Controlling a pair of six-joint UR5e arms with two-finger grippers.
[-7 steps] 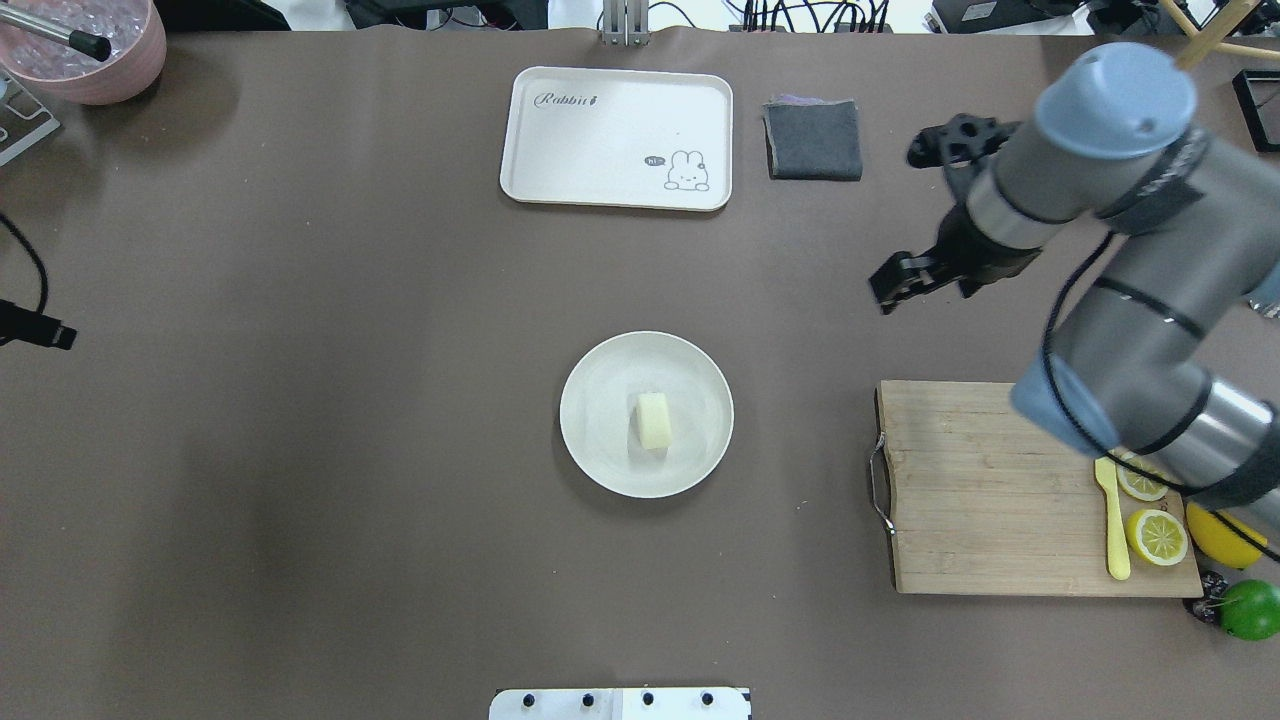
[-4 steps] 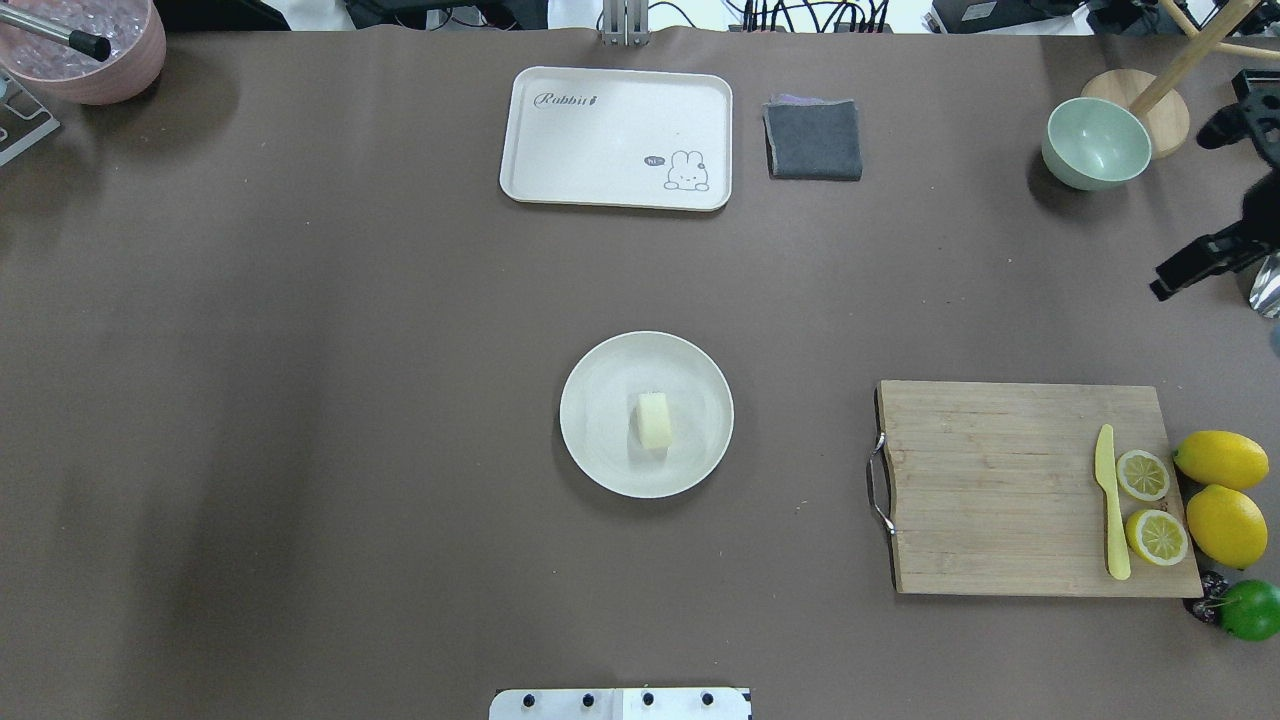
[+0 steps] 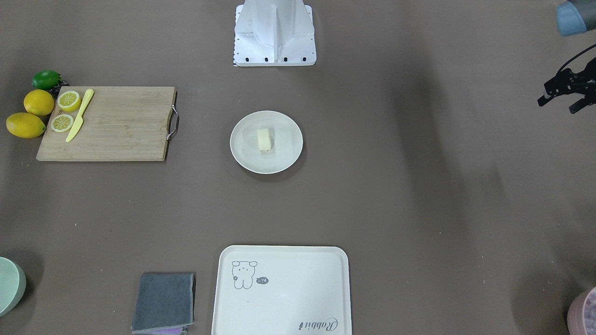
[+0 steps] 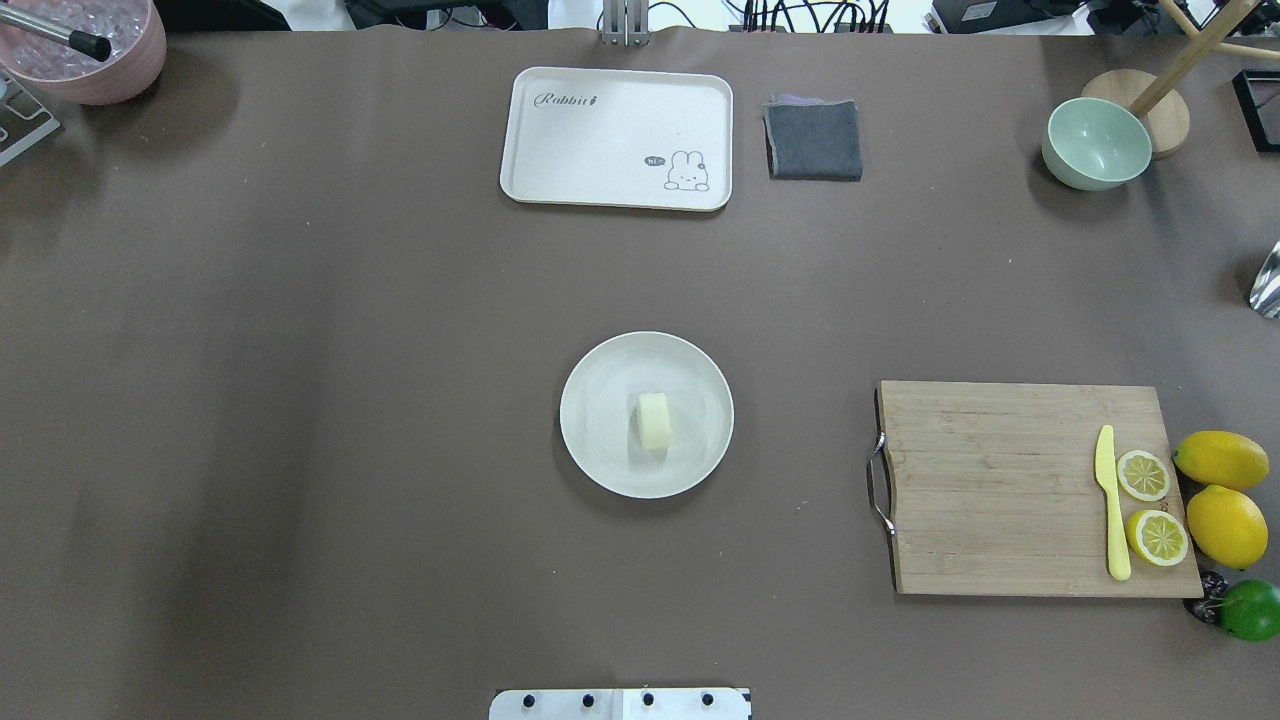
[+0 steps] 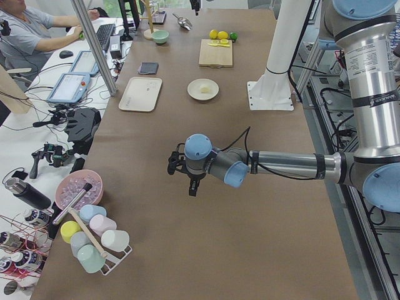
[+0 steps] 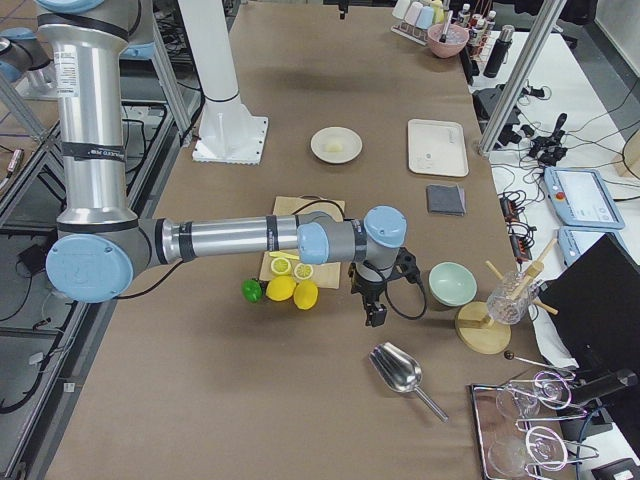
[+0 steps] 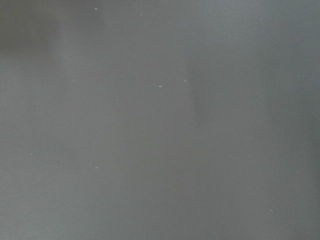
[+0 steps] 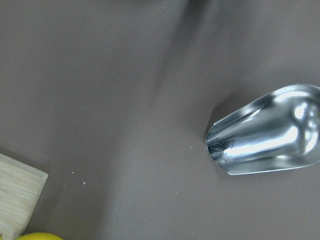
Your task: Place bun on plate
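The pale cream bun [image 4: 653,420] lies near the middle of the round off-white plate [image 4: 600,450], at the table's centre; it also shows in the front-facing view as the bun [image 3: 264,139] on the plate [image 3: 244,151]. Nothing touches either. My left gripper [image 5: 191,186] hangs over bare table far to the plate's left, and only black parts of it [image 3: 561,93] show at the front-facing view's edge, but it is open. My right gripper [image 6: 375,314] hovers past the lemons, visible only from the side, open.
A wooden cutting board [image 4: 1000,490] holds a yellow knife [image 4: 1110,510] and lemon halves [image 4: 1155,535], with whole lemons [image 4: 1225,525] beside it. A metal scoop [image 8: 265,132], green bowl [image 4: 1095,145], rabbit-print tray [image 4: 617,138] and grey cloth [image 4: 813,140] lie farther off. A person sits beyond the table [image 5: 25,31].
My right arm has swung away to the right and left the overhead view, uncovering the green bowl and lemons. The bun and plate have not moved.
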